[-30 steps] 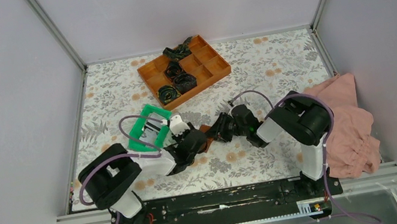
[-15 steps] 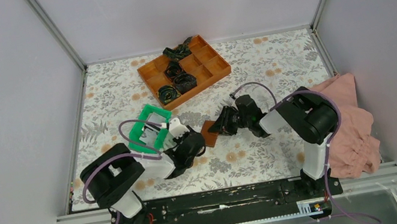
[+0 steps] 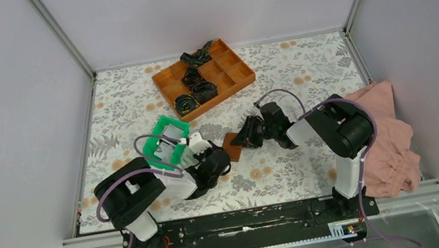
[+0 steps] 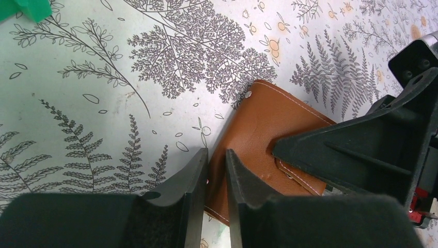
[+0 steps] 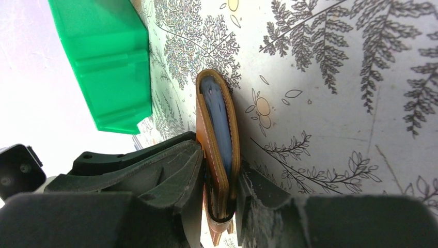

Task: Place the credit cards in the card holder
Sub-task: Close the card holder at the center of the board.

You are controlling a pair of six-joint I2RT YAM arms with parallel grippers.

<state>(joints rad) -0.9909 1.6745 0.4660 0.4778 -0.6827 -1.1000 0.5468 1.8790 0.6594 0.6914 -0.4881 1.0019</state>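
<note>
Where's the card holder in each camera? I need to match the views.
Top external: card holder near picture centre.
Left wrist: card holder centre-right, brown face showing.
Right wrist: card holder lower centre, seen edge-on.
Shared landmark: green tray, up-left of it in all three.

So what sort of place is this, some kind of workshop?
Probably a robot test booth: a left arm and right arm bolted beside a flowered tablecloth, plain walls on a metal frame.
</note>
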